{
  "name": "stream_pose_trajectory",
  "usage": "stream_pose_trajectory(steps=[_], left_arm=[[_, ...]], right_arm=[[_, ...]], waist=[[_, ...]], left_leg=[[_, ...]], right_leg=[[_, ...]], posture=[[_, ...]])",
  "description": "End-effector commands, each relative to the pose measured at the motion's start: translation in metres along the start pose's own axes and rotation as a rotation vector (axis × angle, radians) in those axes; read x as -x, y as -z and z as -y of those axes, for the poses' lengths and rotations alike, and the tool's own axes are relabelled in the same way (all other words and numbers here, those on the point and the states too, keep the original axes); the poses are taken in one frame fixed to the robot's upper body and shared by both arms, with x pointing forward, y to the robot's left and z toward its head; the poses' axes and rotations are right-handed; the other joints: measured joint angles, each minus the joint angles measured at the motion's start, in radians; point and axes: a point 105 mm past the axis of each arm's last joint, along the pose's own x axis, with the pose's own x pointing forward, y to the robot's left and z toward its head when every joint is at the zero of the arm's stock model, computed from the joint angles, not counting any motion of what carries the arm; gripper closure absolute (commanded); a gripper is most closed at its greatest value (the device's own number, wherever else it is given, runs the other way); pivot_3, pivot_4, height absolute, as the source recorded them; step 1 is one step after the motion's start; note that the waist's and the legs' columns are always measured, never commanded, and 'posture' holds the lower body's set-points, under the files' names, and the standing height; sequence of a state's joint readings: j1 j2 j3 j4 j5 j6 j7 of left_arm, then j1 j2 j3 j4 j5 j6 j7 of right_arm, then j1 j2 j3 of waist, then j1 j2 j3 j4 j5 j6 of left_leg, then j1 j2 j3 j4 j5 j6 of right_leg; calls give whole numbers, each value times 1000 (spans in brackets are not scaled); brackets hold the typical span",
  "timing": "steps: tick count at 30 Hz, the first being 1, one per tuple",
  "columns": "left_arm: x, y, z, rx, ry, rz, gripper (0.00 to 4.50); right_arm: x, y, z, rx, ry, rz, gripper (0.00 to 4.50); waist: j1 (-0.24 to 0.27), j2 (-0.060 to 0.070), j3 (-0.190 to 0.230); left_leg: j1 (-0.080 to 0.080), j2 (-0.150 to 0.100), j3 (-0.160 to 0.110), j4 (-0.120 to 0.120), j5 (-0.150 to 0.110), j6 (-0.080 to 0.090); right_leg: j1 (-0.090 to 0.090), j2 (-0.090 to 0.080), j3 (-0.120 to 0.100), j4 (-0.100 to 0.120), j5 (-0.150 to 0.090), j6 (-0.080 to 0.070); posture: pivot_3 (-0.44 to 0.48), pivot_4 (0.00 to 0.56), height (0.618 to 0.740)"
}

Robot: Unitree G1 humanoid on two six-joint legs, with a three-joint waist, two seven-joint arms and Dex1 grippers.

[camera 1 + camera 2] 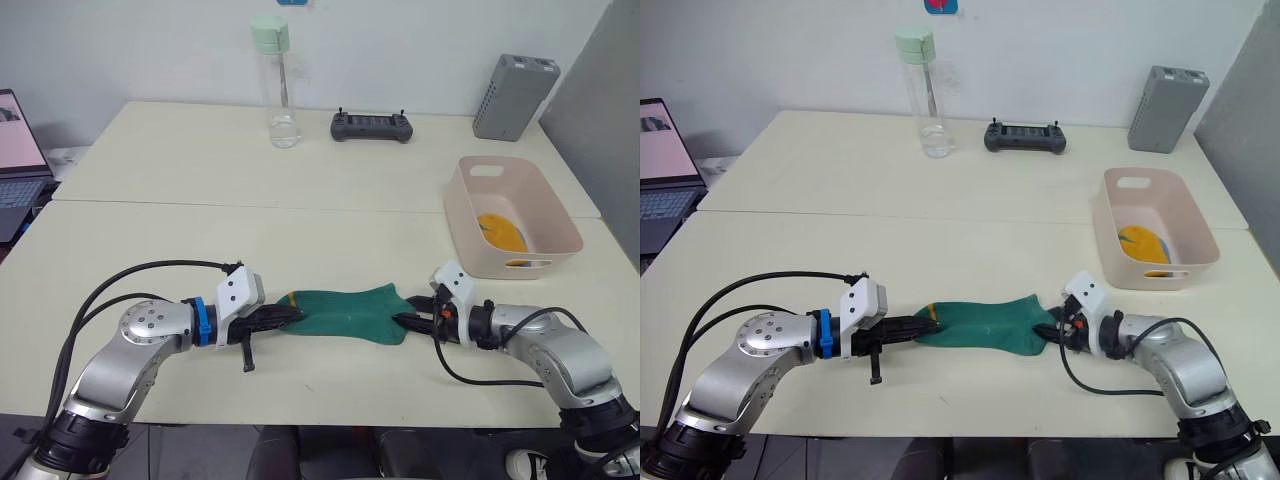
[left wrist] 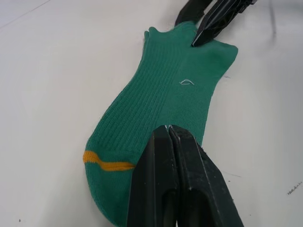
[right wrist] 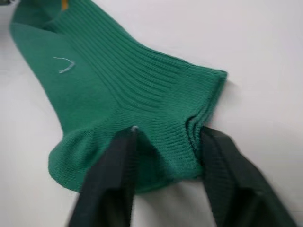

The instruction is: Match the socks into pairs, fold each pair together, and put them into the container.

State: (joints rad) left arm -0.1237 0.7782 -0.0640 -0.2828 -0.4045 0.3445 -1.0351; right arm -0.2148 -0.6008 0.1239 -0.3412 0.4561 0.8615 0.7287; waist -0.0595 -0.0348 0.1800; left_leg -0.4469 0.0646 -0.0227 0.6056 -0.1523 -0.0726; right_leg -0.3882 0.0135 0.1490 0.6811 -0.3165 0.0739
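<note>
Dark green socks [image 1: 345,312] lie flat near the table's front edge, stretched between my two grippers; layered edges at the cuff suggest two socks stacked. A yellow stripe marks the end by my left gripper [image 1: 285,316], whose fingers [image 2: 156,179] are shut and rest on top of the fabric. At the opposite end, my right gripper [image 3: 168,130] is open, its fingers straddling the bunched cuff. The pink container [image 1: 490,265] stands at the right, beyond my right gripper. A folded mustard yellow bundle [image 1: 500,232] lies inside it.
A clear bottle with a green cap [image 1: 280,85], a black controller [image 1: 372,126] and a grey ribbed box [image 1: 514,96] stand along the far edge. A laptop [image 1: 20,170] sits off the table's left side.
</note>
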Motion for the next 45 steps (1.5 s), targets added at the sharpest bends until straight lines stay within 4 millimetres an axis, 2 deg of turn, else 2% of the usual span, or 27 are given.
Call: stream_pose_trajectory(steps=[1,2,3,9,15,19,23,29,33,37,42,45], left_arm=[[-4,-16,0,-51,0,44,4500],[-6,-18,0,-52,4,50,4500],[-7,-19,0,-53,8,54,4500],[-31,-19,4,-78,57,57,4500],[-62,-18,1,-99,73,56,4500],[-77,-21,-1,-101,80,71,4500],[-93,-12,-5,-113,50,38,4500],[-98,3,2,-95,84,-22,4500],[-97,10,4,-93,75,-38,4500],[-98,10,5,-83,72,-34,4500],[-95,11,1,-74,54,-28,4500],[-90,8,2,-60,58,-17,4500]], right_arm=[[5,-8,-3,3,-13,34,3843],[6,-8,-2,1,-11,33,4296],[6,-8,-1,-6,-7,36,4428],[19,-22,17,-12,-7,54,4428],[19,-34,28,43,-58,21,4428],[18,-39,26,60,-81,19,4428],[17,-41,21,62,-101,25,4428],[20,-48,17,59,-114,46,4428],[20,-70,-10,-7,-241,129,4428],[17,-81,-33,-87,-352,182,4428],[-7,-93,-58,-191,-447,250,4428],[-17,-90,-64,-193,-449,230,4428]], waist=[[0,0,0],[0,0,0],[0,0,0],[2,0,0],[2,0,0],[3,0,0],[3,0,0],[2,1,0],[1,1,0],[2,1,-1],[1,1,-1],[0,1,-1]], left_leg=[[0,0,0,0,0,0],[0,0,0,0,0,0],[0,0,0,0,0,0],[0,-1,0,2,0,0],[0,0,0,2,0,0],[-1,-1,-1,3,0,0],[-2,-1,-2,2,0,0],[-2,-1,-2,3,0,0],[-2,0,-2,3,0,0],[-2,0,-3,3,0,0],[-2,0,-3,3,0,0],[-2,0,-3,3,0,0]], right_leg=[[0,0,0,0,0,0],[0,0,0,0,0,0],[0,0,0,0,0,-1],[1,0,1,0,1,1],[1,1,0,0,3,5],[1,1,0,0,4,5],[1,1,-1,0,5,3],[1,1,-1,0,5,3],[1,1,-1,1,5,4],[2,1,-1,1,5,4],[2,1,-2,1,5,4],[2,1,-2,1,5,4]], posture=[[0,150,740],[0,150,740],[0,150,740],[0,150,740],[0,150,740],[0,150,740],[0,150,740],[0,150,740],[0,150,740],[0,150,740],[0,150,740],[0,150,740]])
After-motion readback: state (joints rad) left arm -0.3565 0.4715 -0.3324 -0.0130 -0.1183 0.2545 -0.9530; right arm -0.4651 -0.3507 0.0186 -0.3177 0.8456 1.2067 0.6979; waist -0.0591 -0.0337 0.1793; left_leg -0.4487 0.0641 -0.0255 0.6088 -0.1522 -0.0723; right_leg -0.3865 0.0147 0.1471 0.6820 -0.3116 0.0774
